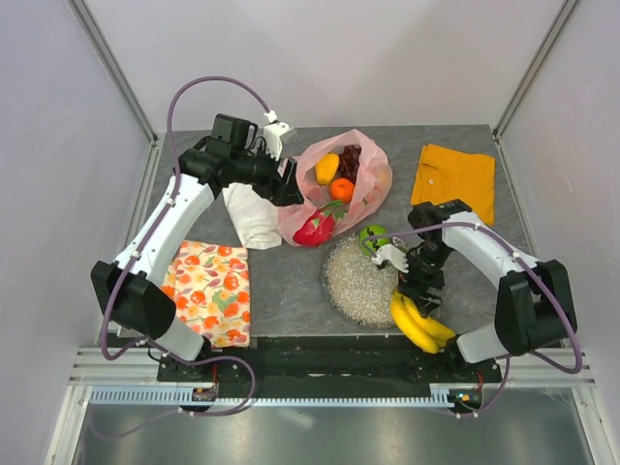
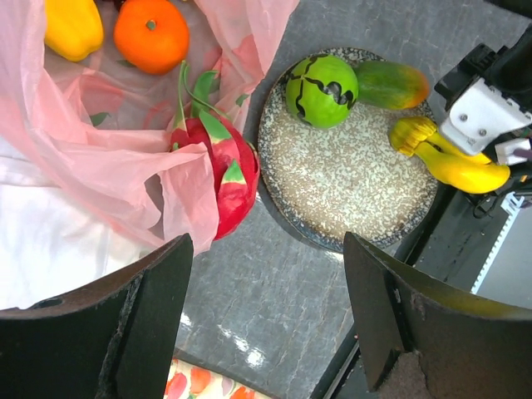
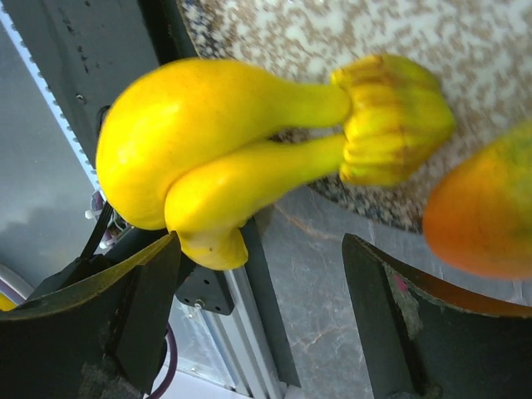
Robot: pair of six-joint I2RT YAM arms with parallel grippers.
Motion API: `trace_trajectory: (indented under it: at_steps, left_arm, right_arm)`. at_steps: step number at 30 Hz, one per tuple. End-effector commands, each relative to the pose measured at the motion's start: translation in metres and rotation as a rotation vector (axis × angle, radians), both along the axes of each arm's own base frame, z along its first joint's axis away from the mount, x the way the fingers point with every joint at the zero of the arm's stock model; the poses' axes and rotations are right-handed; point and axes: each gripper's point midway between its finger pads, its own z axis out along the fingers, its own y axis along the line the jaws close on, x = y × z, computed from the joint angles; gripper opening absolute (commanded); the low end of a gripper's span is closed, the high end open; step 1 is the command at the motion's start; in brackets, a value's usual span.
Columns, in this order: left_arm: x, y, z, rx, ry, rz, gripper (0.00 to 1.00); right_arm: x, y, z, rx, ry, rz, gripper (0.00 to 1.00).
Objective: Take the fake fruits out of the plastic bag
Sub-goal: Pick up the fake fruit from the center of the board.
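Plastic bag (image 1: 378,184), thin and pink, lies at the far middle of the table (image 1: 281,291), its mouth turned near, toward the glittery dish (image 2: 349,208). Inside, at the far end: yellow fruit (image 2: 73,27), orange (image 2: 151,35) and dark grapes (image 1: 350,158). The dragon fruit (image 2: 229,179) sits right at the mouth, half under the film and half out, just beside the dish rim. Out of the bag: green fruit (image 2: 322,90) on the far part of the dish, mango (image 2: 392,83) touching it on the right, and the banana bunch (image 3: 224,141) with its stem end on the near-right rim and its body out past the table's near edge. The dish looks to serve as the drop point, hence the cluster there. The right gripper (image 3: 259,241) hangs directly over the bananas, fingers spread wide and clear of them, gripping nothing. The left gripper (image 2: 268,241) hovers at the bag's left side, above the white cloth (image 1: 254,221), fingers likewise released and empty, looking down on the mouth. Judgement: three fruits out, four to go, and the dragon fruit is the easiest next pick. Risk: the film draped over it may come up with the fruit.
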Motion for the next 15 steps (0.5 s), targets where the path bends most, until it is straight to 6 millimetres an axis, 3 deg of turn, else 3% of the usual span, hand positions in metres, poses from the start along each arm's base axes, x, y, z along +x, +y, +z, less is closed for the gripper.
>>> trace_trajectory:
  at_steps: [1, 11, 14, 15]
  left_arm:
    - [0.016, 0.003, 0.016, 0.014, -0.104, 0.0, 0.8]
    - [0.021, 0.004, 0.007, 0.026, -0.085, -0.002, 0.8]
    - [0.024, 0.004, 0.008, 0.032, -0.093, 0.001, 0.79]
    - [0.024, 0.004, 0.008, 0.036, -0.098, 0.0, 0.79]
  right_arm:
    - [-0.036, 0.008, 0.008, 0.033, 0.152, 0.082, 0.87]
    - [-0.052, 0.015, 0.003, 0.022, 0.201, 0.157, 0.85]
    - [-0.056, 0.017, -0.004, -0.017, 0.275, 0.159, 0.74]
    - [-0.057, 0.017, -0.006, -0.026, 0.292, 0.159, 0.62]
